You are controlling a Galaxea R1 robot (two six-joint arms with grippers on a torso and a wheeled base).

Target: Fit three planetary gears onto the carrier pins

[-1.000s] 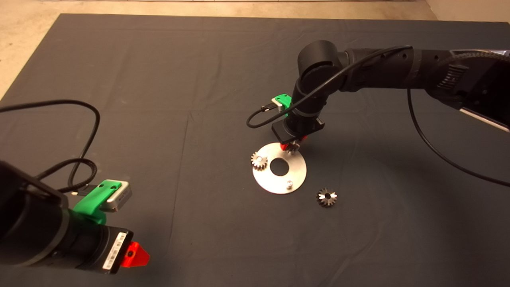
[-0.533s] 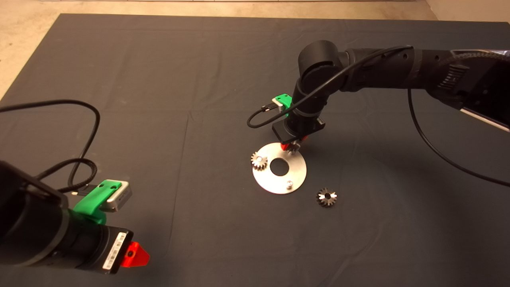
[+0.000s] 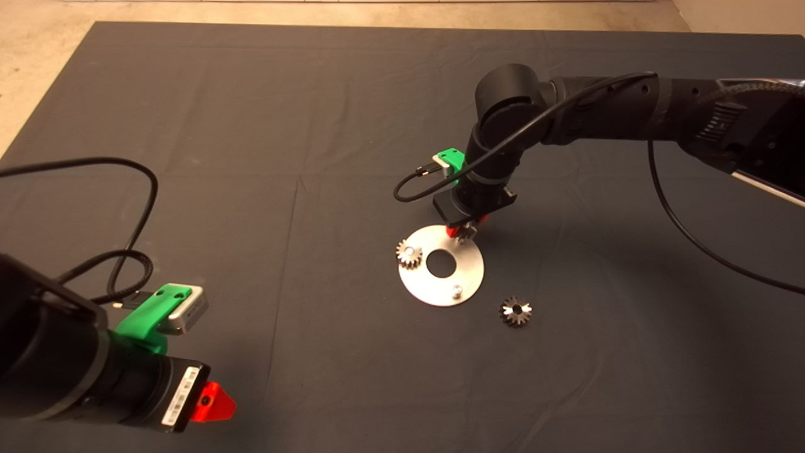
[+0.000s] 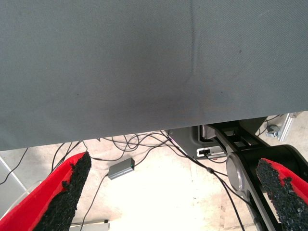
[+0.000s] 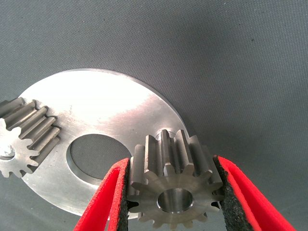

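Note:
The silver carrier disc lies mid-mat. One planetary gear sits on its left pin. The near pin stands bare. My right gripper hovers over the disc's far edge, shut on a second gear held flat between its pads; any pin under it is hidden. The right wrist view shows the disc and the seated gear beyond the held one. A third gear lies loose on the mat, right of the disc. My left gripper is parked at lower left, open.
The dark mat covers the table, with tan floor past its far and left edges. A black cable loops over the mat near the left arm. The left wrist view shows the mat edge and floor cables beyond.
The right arm has shifted slightly right with the gear in its fingers. The left arm, disc and other gears have not moved.

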